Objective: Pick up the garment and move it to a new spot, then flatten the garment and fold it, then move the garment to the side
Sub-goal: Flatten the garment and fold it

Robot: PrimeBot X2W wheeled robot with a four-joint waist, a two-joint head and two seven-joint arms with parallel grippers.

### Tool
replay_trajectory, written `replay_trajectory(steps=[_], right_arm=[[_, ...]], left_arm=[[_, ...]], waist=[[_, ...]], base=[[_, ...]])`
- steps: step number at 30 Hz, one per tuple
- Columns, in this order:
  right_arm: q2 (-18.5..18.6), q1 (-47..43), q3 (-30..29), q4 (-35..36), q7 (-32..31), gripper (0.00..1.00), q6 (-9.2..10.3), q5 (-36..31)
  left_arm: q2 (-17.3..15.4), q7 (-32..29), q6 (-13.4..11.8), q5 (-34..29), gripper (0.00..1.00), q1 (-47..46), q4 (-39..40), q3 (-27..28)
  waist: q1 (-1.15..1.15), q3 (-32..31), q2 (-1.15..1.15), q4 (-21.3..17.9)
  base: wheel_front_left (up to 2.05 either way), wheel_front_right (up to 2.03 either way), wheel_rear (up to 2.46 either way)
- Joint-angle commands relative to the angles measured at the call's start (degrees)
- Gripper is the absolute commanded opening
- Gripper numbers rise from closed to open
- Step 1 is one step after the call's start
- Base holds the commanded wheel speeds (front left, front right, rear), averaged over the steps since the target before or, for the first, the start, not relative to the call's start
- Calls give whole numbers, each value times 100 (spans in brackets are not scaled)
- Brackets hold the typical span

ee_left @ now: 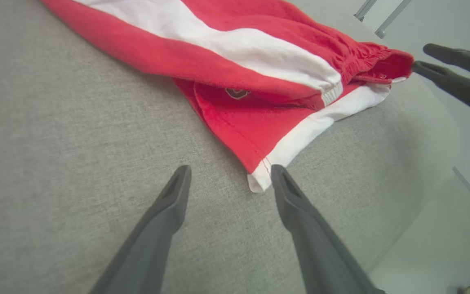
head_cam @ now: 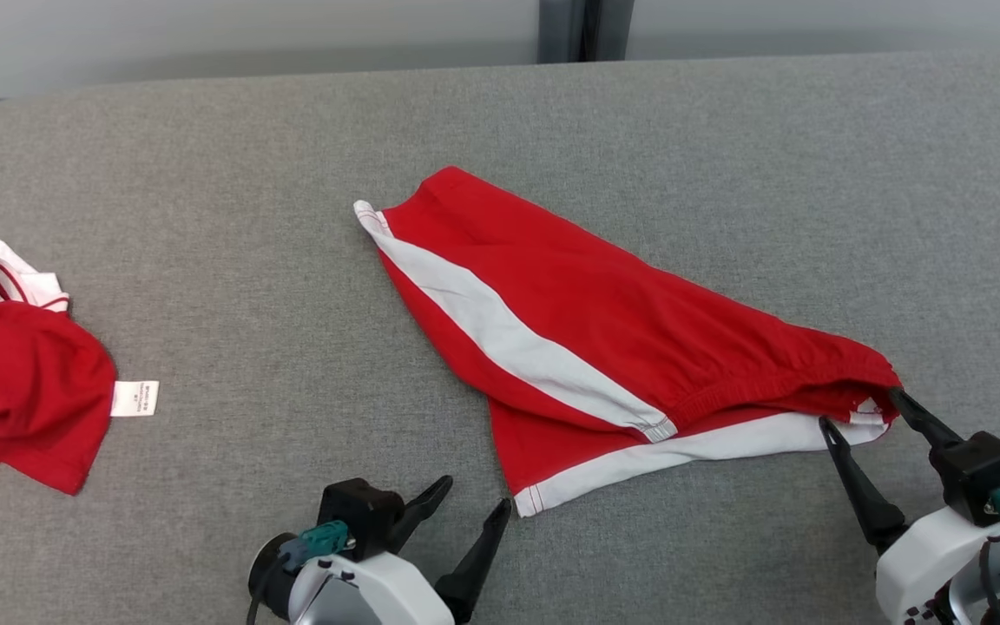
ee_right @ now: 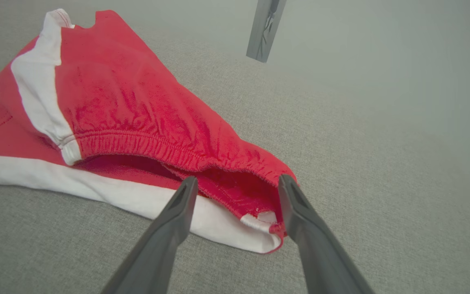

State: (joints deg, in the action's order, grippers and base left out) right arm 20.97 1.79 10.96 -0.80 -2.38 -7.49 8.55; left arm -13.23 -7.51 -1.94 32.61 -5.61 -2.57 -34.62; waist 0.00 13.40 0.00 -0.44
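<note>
Red garment [head_cam: 604, 347] lying half-folded at middle of grey table [head_cam: 205, 217]. Left gripper [head_cam: 476, 491] gaping wide, hem corner lying just beside its tips. Right gripper [head_cam: 858, 408] also spread, straddling waistband corner, gripping nothing.

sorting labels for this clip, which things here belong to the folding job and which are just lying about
Job in hand:
red shorts, white-striped, in the middle
left gripper, open at the hem corner
right gripper, open, straddling the waistband end

Just lying about:
crumpled red garment, far left, untouched
its white tag
</note>
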Motion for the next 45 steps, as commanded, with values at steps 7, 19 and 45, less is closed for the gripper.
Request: replay_trajectory(steps=[7,19,45], right_arm=[[386,257,166,52,-394,100,-1,-34],[738,556,297,-30,-1050,36,-1,-228],[-817,455,-579,1061,-77,0,-4,3955]], left_arm=[[202,-71,305,157,100,-443,-391,-140],[513,-153,684,434,32,-937,-1326,-344],[-537,231,34,553,0,-790,944,831]], waist=[[0,432,0,-50],[0,833,0,-45],[0,23,0,96]], base=[[0,0,0],[0,0,0],[0,0,0]])
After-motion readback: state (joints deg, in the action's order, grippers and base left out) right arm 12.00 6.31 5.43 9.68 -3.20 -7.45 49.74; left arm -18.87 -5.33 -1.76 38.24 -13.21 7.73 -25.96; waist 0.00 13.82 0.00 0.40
